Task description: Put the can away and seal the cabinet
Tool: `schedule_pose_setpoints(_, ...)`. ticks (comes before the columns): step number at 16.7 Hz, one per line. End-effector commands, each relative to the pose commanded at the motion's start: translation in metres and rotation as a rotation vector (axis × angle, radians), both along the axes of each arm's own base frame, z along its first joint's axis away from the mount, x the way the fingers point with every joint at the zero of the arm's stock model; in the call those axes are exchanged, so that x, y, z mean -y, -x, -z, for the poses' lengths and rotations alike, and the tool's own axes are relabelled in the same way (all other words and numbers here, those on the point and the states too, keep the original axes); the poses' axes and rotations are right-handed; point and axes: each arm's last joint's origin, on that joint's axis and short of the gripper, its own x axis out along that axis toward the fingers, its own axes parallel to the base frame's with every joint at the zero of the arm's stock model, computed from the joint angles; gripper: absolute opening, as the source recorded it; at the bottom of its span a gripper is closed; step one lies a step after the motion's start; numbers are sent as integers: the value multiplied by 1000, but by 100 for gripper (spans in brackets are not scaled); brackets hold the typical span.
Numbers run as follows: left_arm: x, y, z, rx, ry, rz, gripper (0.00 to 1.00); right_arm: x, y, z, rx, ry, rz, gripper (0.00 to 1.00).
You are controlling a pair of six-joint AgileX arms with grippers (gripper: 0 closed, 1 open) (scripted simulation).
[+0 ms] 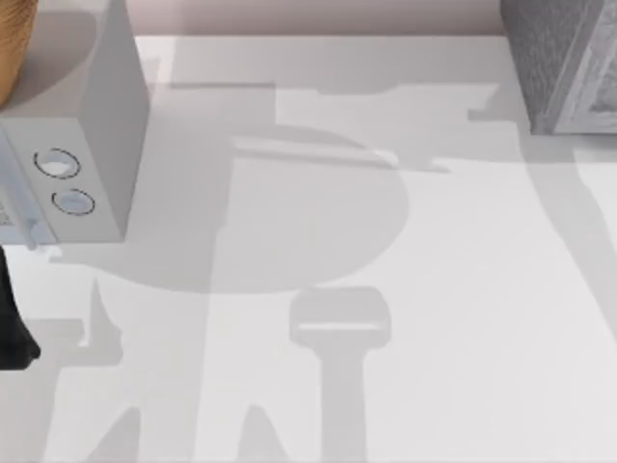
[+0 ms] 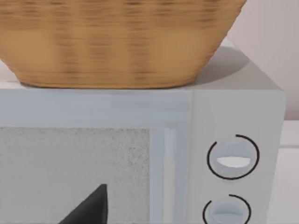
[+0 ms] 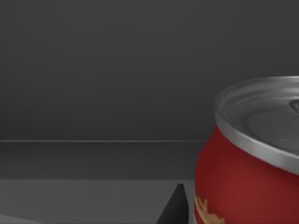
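The can (image 3: 247, 163), red with a silver lid and a bit of yellow label, sits very close in the right wrist view. Behind it are a dark grey wall and floor, which look like the inside of a box. A dark part of my right gripper (image 3: 176, 209) stands right beside the can's side; I cannot tell whether it holds the can. The cabinet (image 1: 564, 58), dark grey and speckled with a paler front frame, stands at the table's far right corner. A dark part of my left gripper (image 2: 88, 209) hangs in front of the light grey box's door.
A smooth light grey box with two round dials (image 1: 82, 145) stands at the far left, with a wicker basket (image 2: 117, 42) on top. A black piece of my left arm (image 1: 12, 323) shows at the left edge. Broad shadows lie on the white table (image 1: 463, 318).
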Motion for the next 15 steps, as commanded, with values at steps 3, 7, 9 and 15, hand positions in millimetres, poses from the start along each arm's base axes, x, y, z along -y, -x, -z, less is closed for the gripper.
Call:
schedule_pose_setpoints(3,0,0,0,0,0,0,100,-1,-21,-11,0,0,0,0)
schedule_pose_setpoints(7,0,0,0,0,0,0,100,-3,-60,-23,0,1,0,0)
schedule_pose_setpoints(9,0,0,0,0,0,0,100,-2,-81,-25,0,1,0,0)
schedule_pose_setpoints(15,0,0,0,0,0,0,100,1,-129,-19,0,0,0,0)
